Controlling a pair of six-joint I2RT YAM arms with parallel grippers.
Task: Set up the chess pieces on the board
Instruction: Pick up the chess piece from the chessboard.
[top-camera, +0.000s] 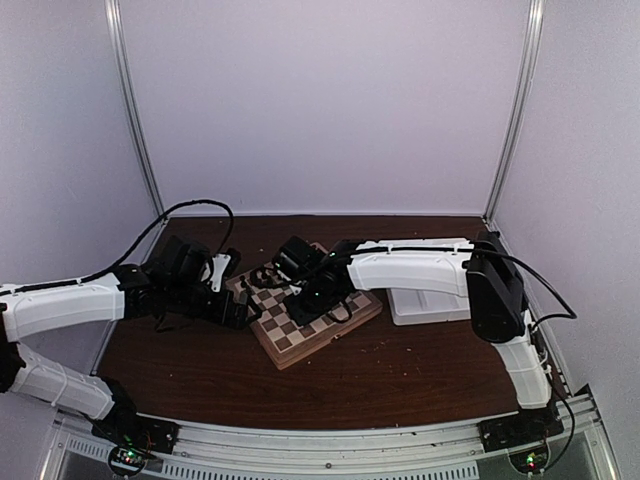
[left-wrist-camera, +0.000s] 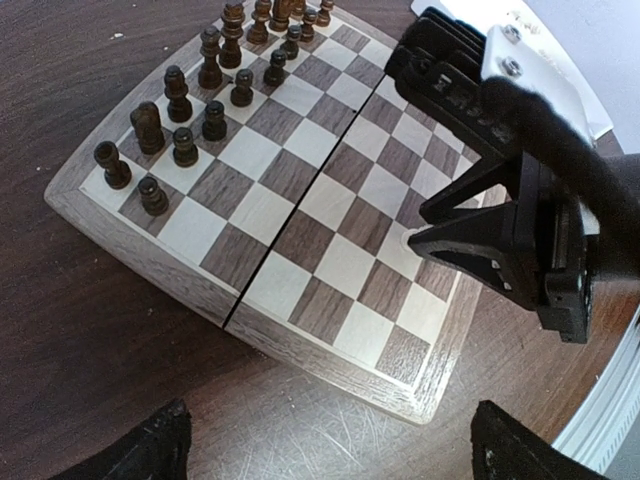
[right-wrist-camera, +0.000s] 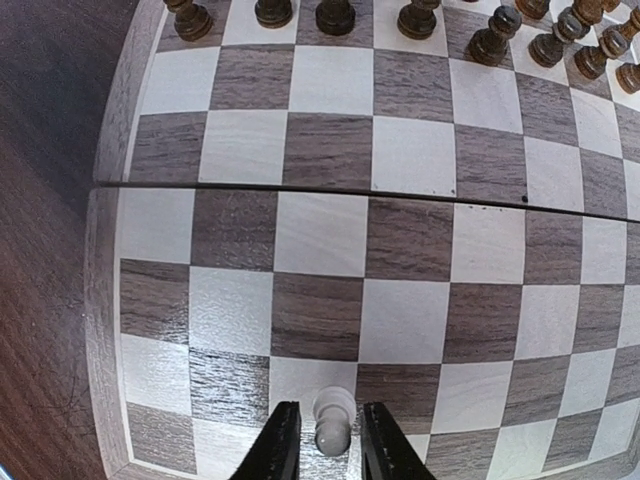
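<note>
A: The board (left-wrist-camera: 300, 230) lies ahead of the left gripper (left-wrist-camera: 330, 462). Its fingers are spread wide, probably waiting. And the right?

B: The right gripper (right-wrist-camera: 325, 458) has a cream pawn (right-wrist-camera: 334, 412) upright between its close-set fingers, likely seating it. I cannot tell whether it is pinched.

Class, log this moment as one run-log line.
left gripper open at chessboard edge | right gripper around white pawn, grip unclear | dark pieces set up
</note>
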